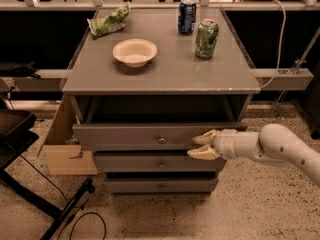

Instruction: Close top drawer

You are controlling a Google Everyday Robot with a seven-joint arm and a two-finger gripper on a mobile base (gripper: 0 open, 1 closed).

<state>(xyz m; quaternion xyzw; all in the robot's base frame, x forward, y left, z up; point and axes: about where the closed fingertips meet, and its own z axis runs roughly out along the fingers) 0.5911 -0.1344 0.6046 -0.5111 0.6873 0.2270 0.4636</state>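
The top drawer (125, 135) of the grey cabinet is pulled out a little, with a dark gap above its flat front and a small round knob (161, 140) at centre. My gripper (198, 146) reaches in from the right on a white arm and rests against the right part of the drawer front, right of the knob. Its two cream fingers (204, 139) are spread apart and hold nothing. The two lower drawers (159, 163) sit below it.
On the cabinet top (165, 71) stand a white bowl (134, 52), a green can (206, 38), a blue can (187, 16) and a green snack bag (108, 22). A cardboard box (62, 144) stands at the left. A black stand and cable (75, 204) lie on the floor at the lower left.
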